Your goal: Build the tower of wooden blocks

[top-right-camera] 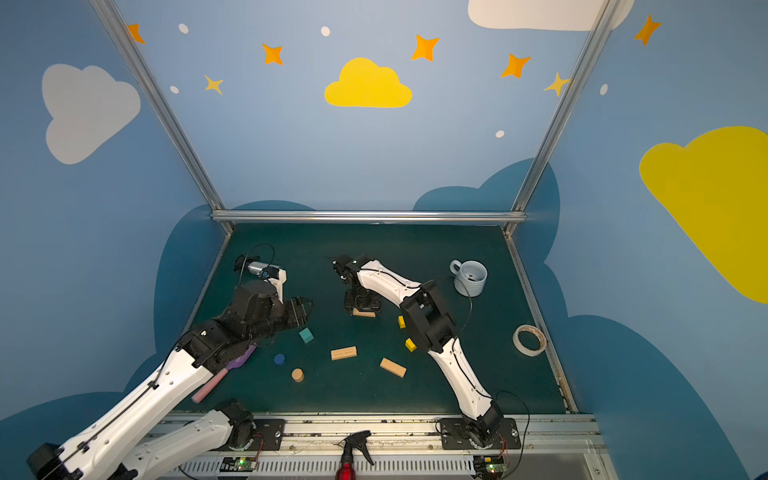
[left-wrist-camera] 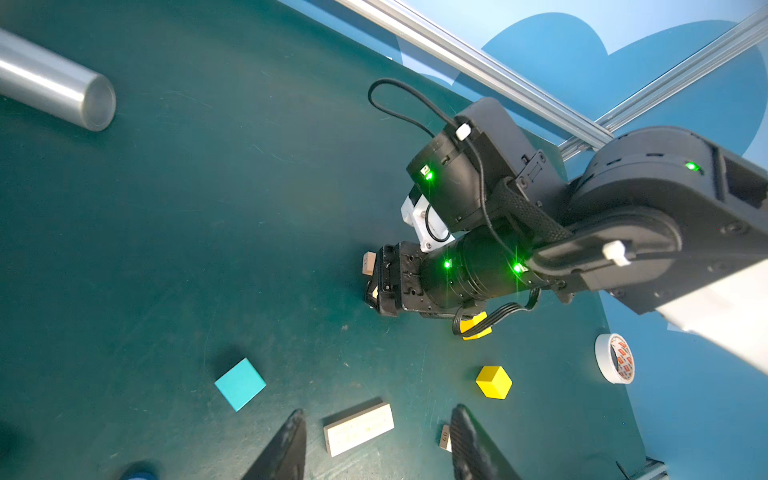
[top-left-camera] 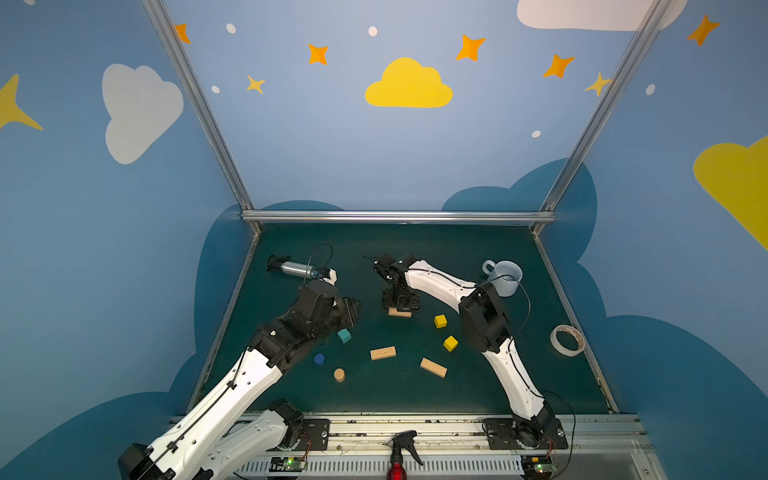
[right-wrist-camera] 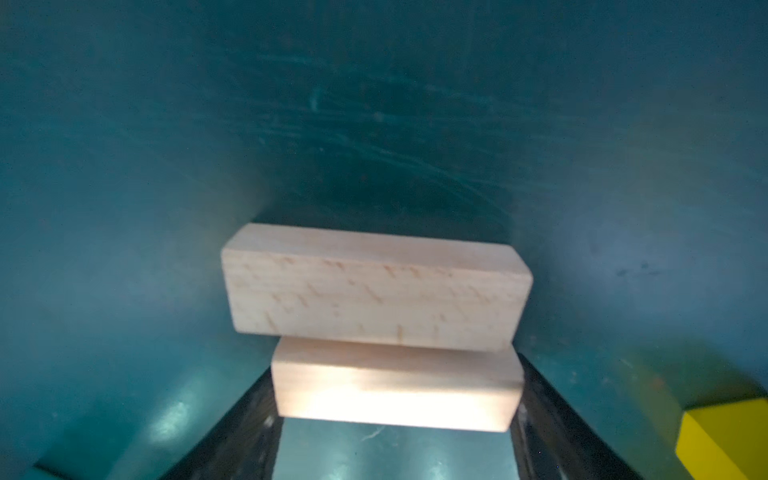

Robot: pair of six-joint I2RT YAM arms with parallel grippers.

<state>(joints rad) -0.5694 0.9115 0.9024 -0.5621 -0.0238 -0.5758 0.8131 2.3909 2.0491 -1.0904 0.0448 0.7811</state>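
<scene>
grips a plank (right-wrist-camera: 395, 390) in the right gripper (top-left-camera: 400, 307) beside a second plank (right-wrist-camera: 374, 291) mid green mat (top-left-camera: 436, 249), holds the left gripper (left-wrist-camera: 377, 411) agape, empty, at 9 o'clock, loose blocks (top-left-camera: 382, 353) toward 6 o'clock, blue cloud-painted walls (top-left-camera: 374, 166) around.

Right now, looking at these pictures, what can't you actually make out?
- Whether the right gripper clamps the near plank or merely flanks it: right wrist view, blurred.
- The planks below it: both top views, the gripper hides all but an edge.
- Blue cylinder: left wrist view, cut by the frame edge.
- Yellow cube: in a top view, half behind the right arm.
</scene>
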